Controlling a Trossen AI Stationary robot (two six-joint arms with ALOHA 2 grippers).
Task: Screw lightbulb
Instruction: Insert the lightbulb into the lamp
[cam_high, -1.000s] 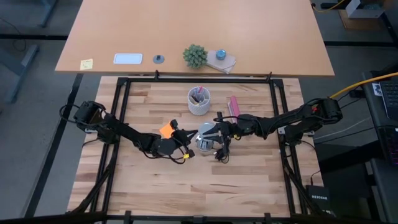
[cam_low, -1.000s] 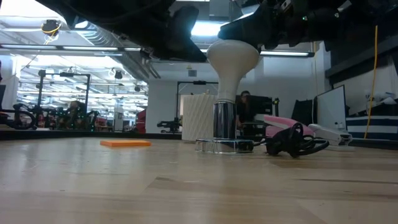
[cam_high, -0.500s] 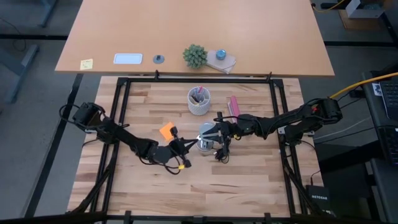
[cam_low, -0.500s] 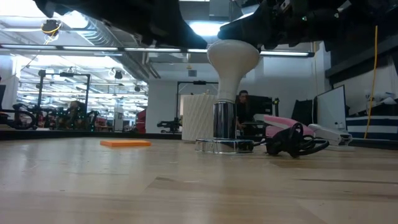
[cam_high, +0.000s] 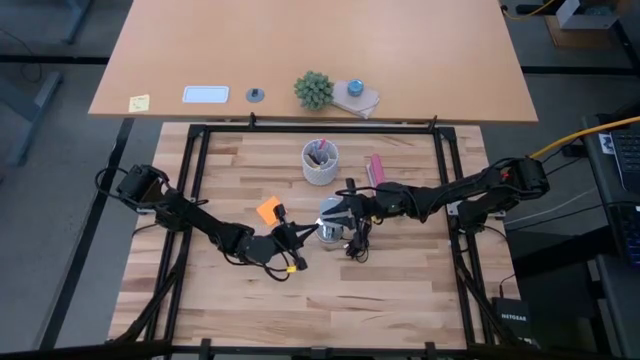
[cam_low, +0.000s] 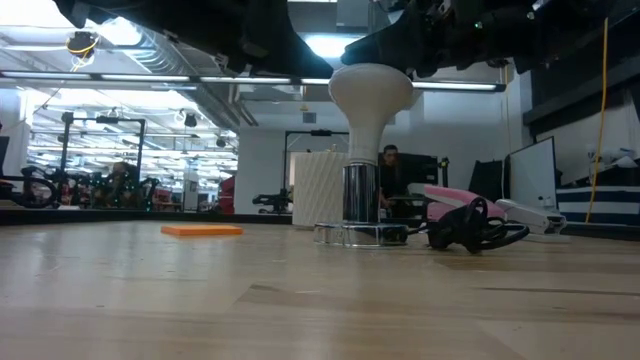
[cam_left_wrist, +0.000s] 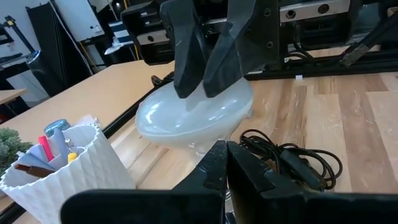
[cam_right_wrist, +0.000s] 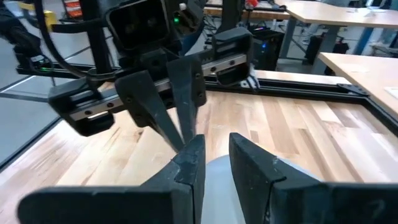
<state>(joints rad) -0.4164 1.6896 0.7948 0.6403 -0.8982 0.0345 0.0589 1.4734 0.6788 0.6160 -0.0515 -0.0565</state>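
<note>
The white lightbulb (cam_low: 370, 95) stands upright with its narrow base in the silvery fitting (cam_low: 350, 235) at mid-table, its rounded wide end up. It also shows in the left wrist view (cam_left_wrist: 193, 115). The fitting's black cord (cam_low: 470, 228) lies coiled beside it. My right gripper (cam_high: 338, 212) reaches in from the table's right, its fingertips nearly together on the bulb's top. My left gripper (cam_high: 303, 235) is shut and empty, just near-left of the fitting, pointing at the bulb. My right gripper rests its nearly closed fingertips (cam_left_wrist: 186, 74) on the top of the bulb's rounded wide end (cam_left_wrist: 208, 102). The fingers come in nearly level from the table's right. The bulb stands upright in the fitting under them.
A white ribbed cup of pens (cam_high: 320, 162) stands behind the fitting. An orange pad (cam_high: 268, 210) lies to the left of it, and a pink object (cam_high: 376, 170) lies just right of the cup. Black frame rails border the table.
My left gripper has drawn back from beside the bulb toward the table's near-left and then stayed there, still shut. My right gripper has stayed on the bulb's top.
</note>
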